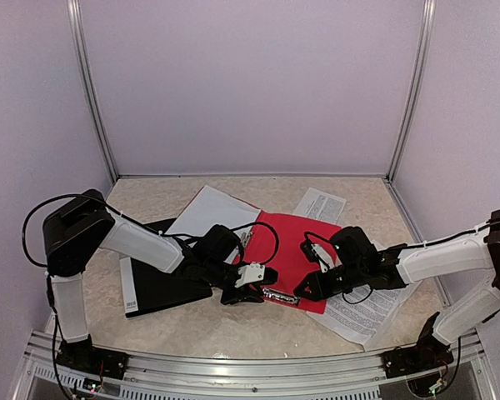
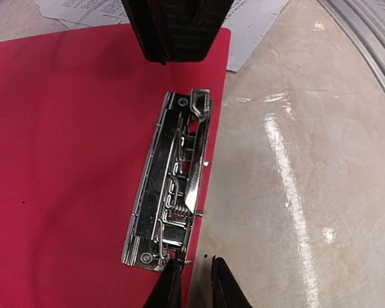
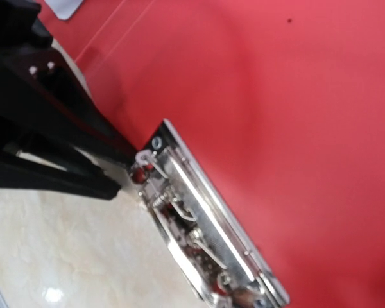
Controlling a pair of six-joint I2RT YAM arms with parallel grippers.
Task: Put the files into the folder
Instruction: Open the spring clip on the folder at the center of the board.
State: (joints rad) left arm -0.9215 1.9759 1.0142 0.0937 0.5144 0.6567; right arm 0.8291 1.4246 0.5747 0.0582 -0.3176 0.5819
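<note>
Files: the paper sheets lie loose on the table, none in the folder yet; a printed sheet [image 1: 368, 312] sits under the right arm, a second printed sheet [image 1: 321, 202] peeks out behind the folder, and the white panel at the back left is the inside of the folder's open cover
Folder: the red folder [image 1: 287, 242] lies open and flat in the middle, so paper can go on top of it; a black cover [image 1: 162, 287] lies just beside it on the left
Clip: the metal clip [image 2: 173, 192] runs along the near edge of the red part; I think it has to be opened before a sheet can slide under it
Left gripper: the left gripper [image 2: 196, 285] is right at one end of the clip; its fingers [image 2: 169, 289] are only a little way apart, with a thin gap, and I see nothing held between them
Right gripper: the right gripper [image 2: 179, 32] is at the other end of the clip; I cannot tell if its fingers are open or closed
Why both are there: my guess is that they work on the clip together, one at each end
Table: the pale table [image 1: 233, 333] has room in front of the folder
</note>
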